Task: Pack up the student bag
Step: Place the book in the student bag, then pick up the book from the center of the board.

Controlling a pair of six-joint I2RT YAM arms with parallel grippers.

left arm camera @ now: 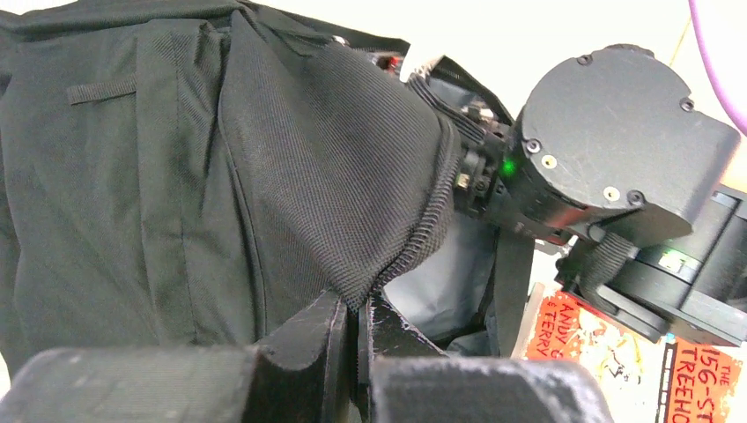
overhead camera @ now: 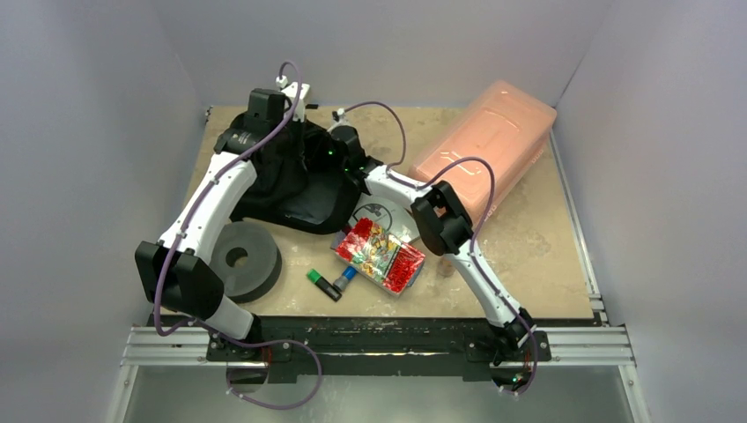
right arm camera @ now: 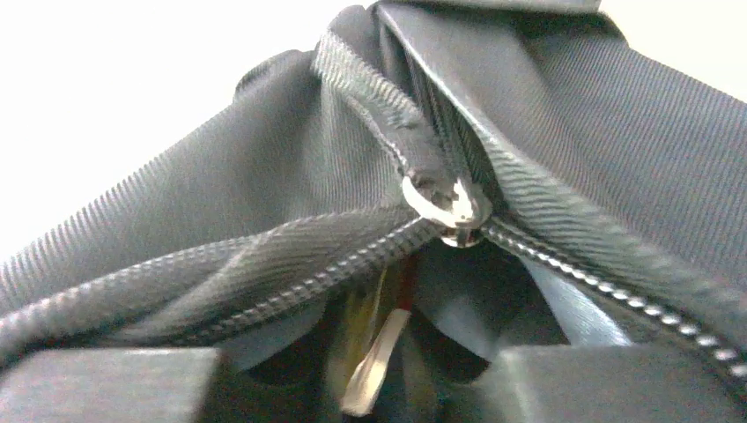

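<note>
Student bag, pinched by left gripper, risked slipping free if the slightly open right gripper yanked the zipper.

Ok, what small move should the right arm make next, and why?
Probably close the open right jaws on the zip pull and draw it along. The left jaws pinch the bag at its zip edge, the opening looks wide, and the book lies outside.
</note>
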